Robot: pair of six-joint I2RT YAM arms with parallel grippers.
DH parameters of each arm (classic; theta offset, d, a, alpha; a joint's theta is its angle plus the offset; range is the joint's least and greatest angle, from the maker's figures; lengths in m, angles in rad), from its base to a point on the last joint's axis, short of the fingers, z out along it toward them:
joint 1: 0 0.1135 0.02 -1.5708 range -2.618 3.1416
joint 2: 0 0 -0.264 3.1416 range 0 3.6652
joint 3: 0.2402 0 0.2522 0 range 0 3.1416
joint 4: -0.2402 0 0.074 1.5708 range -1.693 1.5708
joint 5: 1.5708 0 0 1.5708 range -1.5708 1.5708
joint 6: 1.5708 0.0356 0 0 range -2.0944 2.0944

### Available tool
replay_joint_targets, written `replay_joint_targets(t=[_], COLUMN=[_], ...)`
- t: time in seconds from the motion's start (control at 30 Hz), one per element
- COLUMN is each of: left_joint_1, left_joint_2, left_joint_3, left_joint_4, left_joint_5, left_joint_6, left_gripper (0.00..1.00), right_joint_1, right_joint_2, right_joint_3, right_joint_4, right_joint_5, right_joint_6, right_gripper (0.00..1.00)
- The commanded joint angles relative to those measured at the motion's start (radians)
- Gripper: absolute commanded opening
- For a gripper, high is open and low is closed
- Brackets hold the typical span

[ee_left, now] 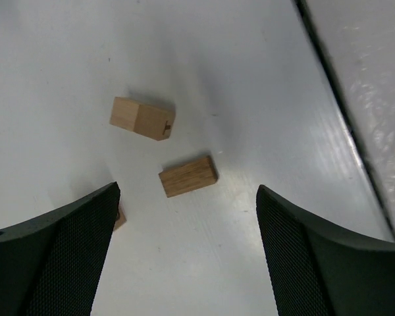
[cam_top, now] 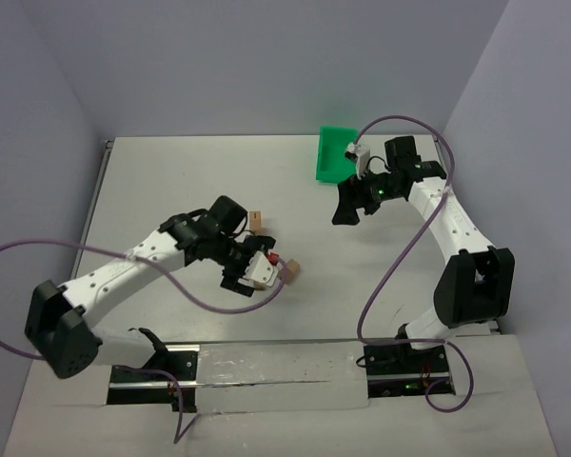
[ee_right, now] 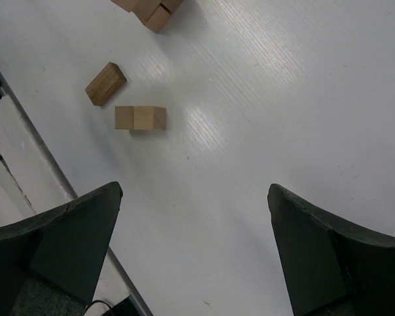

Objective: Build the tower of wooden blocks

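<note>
1. Across the white bench (cam_top: 171, 171) the surface is smooth and glossy, and finely ribbed in the wrist views. Pale lavender walls (cam_top: 266, 57) close it in on the left, far and right sides.
2. The wood blocks (ee_left: 187, 176) lie loose near the bench middle. The left wrist view shows two apart from each other, with a third partly hidden behind one finger. The overhead view shows one beside the left arm's wrist and another just beside its tip.
3. The right wrist view shows two blocks near each other, one flat and one standing on end. A cluster is cut off at the frame's top edge, and I cannot tell whether it is stacked.
4. The left tool (ee_left: 187, 191) has its fingers wide apart and grips nothing. The right tool (ee_right: 194, 186) is likewise spread and empty, and stands near the green bin (cam_top: 335, 152) at the far right.
5. One block's end face carries a small dark mark (ee_left: 166, 126), which is not legible.
6. A dark strip (ee_left: 336, 99) borders the bench edge just beyond the left tool. Bare bench lies between the two tools.
</note>
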Motion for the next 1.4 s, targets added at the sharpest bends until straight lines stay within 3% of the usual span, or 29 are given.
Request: replay_joint_targets(t=[0.0, 0.13, 0.33, 0.7, 0.97, 1.37], left_joint_1=[0.057, 0.074, 0.076, 0.043, 0.020, -0.001], left_joint_2=[0.143, 0.290, 0.429, 0.512, 0.577, 0.638], left_joint_3=[0.144, 0.255, 0.344, 0.320, 0.347, 0.372], left_joint_4=[-0.111, -0.177, -0.170, -0.027, -0.006, 0.017], left_joint_5=[0.148, 0.148, 0.142, 0.083, 0.065, 0.054], left_joint_6=[0.295, 0.376, 0.347, 0.334, 0.341, 0.356], left_gripper=[0.90, 0.90, 0.88, 0.90, 0.99, 0.99], right_joint_1=[-0.016, -0.024, -0.030, -0.039, -0.040, -0.042], right_joint_2=[-0.002, 0.006, 0.014, 0.031, 0.028, 0.034], right_joint_3=[0.051, 0.047, 0.045, 0.064, 0.060, 0.053], right_joint_4=[0.011, 0.008, 0.008, 0.004, 0.001, 0.001], right_joint_5=[-0.025, -0.031, -0.035, -0.053, -0.049, -0.057], right_joint_6=[-0.001, -0.012, -0.021, -0.027, -0.033, -0.040], right_gripper=[1.00, 1.00, 1.00, 1.00, 1.00, 1.00])
